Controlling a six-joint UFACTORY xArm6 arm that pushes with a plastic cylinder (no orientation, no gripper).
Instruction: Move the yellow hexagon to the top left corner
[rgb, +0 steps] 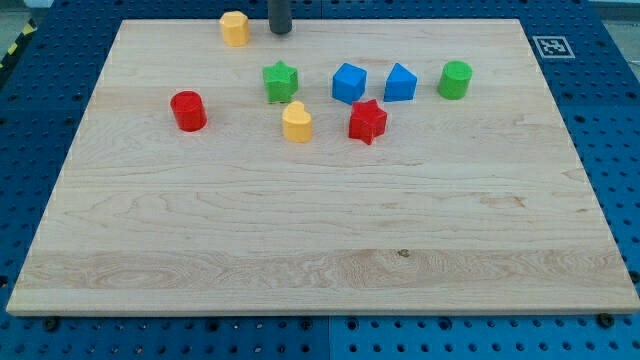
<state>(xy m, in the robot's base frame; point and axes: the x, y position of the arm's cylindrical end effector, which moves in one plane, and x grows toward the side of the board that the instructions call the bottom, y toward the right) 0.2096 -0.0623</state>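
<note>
The yellow hexagon (235, 28) is at the worktop's (320, 250) top edge, not yet in the left corner; my tip (280, 31), holding nothing, stands just right of it.

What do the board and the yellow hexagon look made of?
Board: pale wood, matte, with visible grain lines and a small knot. Yellow hexagon: probably plastic, judging by its uniform solid colour with a soft sheen.
</note>
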